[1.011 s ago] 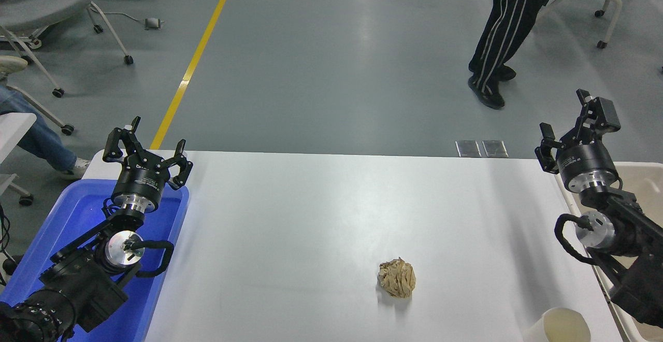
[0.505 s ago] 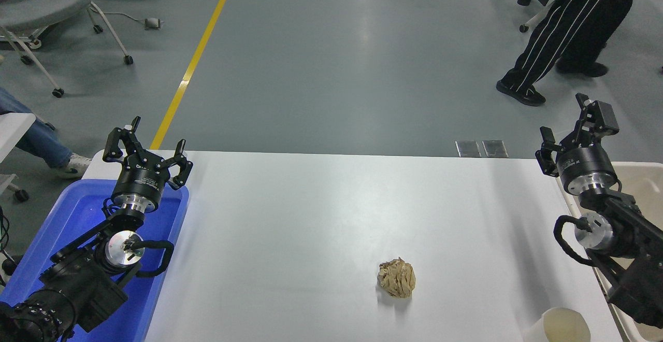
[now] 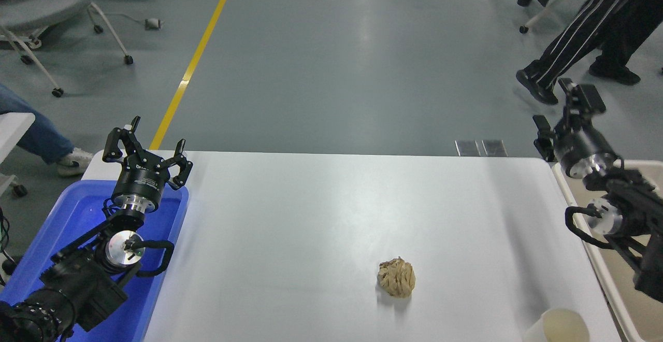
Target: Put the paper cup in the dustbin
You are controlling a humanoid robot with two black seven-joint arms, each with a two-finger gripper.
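The cream paper cup (image 3: 557, 327) stands at the table's near right corner, partly cut off by the picture's bottom edge. The beige dustbin (image 3: 595, 259) sits along the table's right side, mostly hidden behind my right arm. My right gripper (image 3: 562, 109) is open and empty, raised over the table's far right corner, well beyond the cup. My left gripper (image 3: 146, 149) is open and parked at the lower left, above the blue tray.
A crumpled tan paper wad (image 3: 397, 278) lies on the white table (image 3: 321, 217), left of the cup. A bright blue tray (image 3: 77, 212) sits under my left arm. A person's legs (image 3: 585, 36) move at the far right; chairs stand at the top left.
My right gripper has lifted and moved away toward the table's far right corner. The person at the top has walked to the right. The cup and wad have not moved.
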